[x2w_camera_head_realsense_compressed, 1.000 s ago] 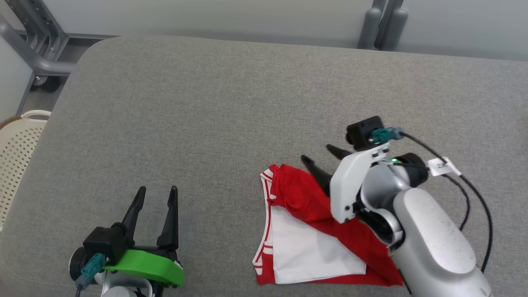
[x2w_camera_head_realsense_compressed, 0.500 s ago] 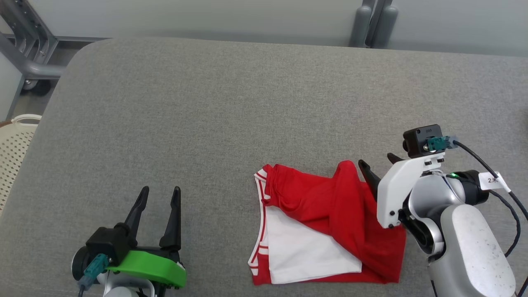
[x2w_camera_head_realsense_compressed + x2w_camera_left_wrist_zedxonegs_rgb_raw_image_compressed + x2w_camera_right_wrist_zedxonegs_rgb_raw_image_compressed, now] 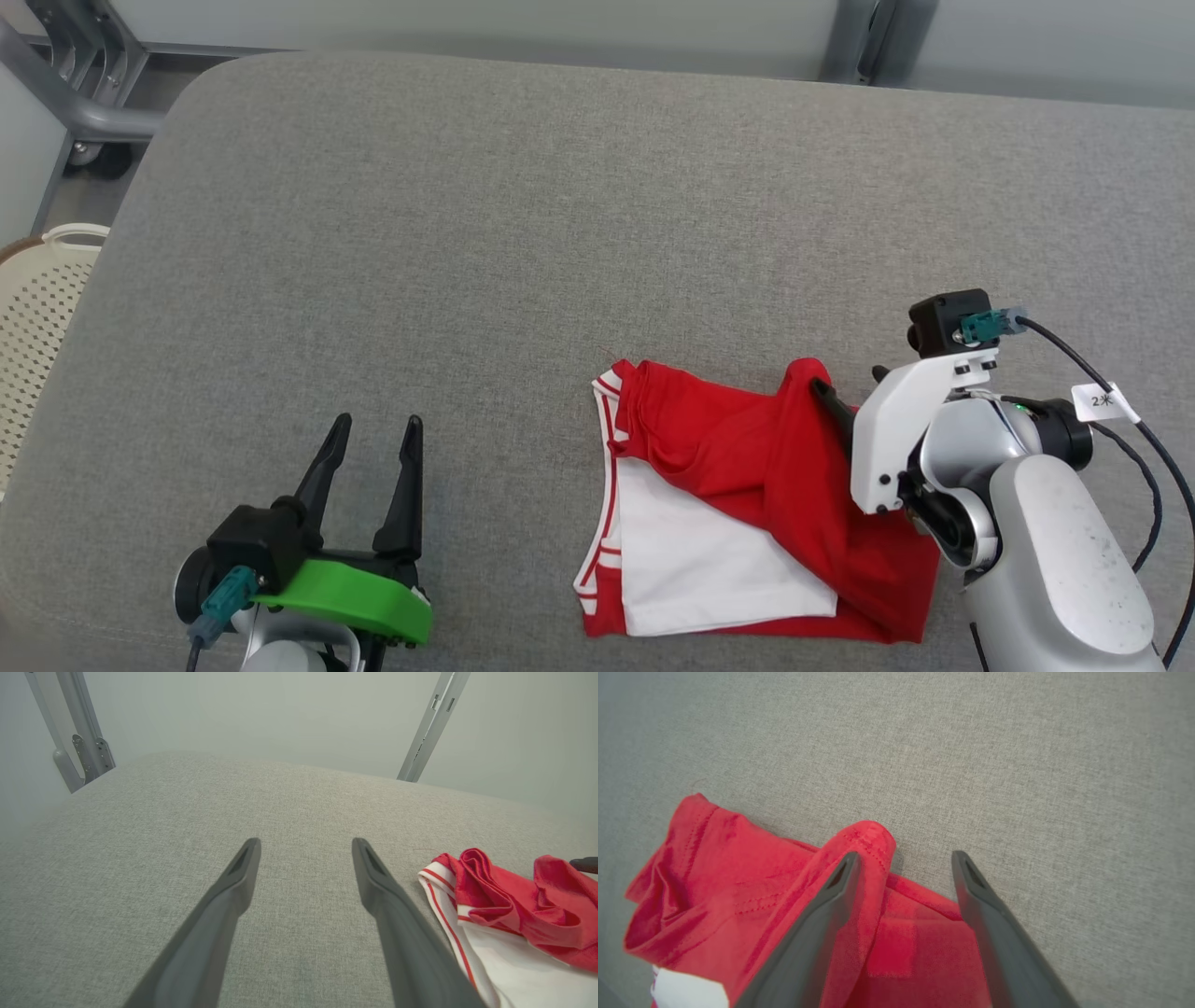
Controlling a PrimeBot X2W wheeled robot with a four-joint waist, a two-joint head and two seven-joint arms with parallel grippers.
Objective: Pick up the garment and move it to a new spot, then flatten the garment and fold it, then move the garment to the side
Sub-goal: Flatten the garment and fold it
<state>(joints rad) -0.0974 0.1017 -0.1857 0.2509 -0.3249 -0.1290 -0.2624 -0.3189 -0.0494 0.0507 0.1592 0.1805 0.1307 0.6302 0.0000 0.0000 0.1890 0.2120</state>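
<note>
The garment [image 3: 738,504], red with a white panel and white-striped trim, lies loosely bunched on the grey cushioned surface [image 3: 523,233]. My right gripper [image 3: 850,381] is at its far right edge, jaws wide apart and open. In the right wrist view a raised ridge of the red garment [image 3: 738,891] leans against the left finger of my right gripper [image 3: 906,856], and flat red cloth lies between the fingers. My left gripper [image 3: 377,429] stands open over bare cushion to the garment's left. The left wrist view has the left gripper [image 3: 306,844] empty and the garment [image 3: 514,905] at the right.
A cream perforated basket [image 3: 37,308] sits beyond the cushion's left edge, with a grey metal frame [image 3: 84,112] behind it. Two grey posts [image 3: 859,37] rise past the far edge. A black cable [image 3: 1130,439] loops off my right wrist.
My right gripper moved from over the garment's middle to its right edge, and came down beside a fold of red cloth. The left gripper stayed put. The camera shifted slightly.
</note>
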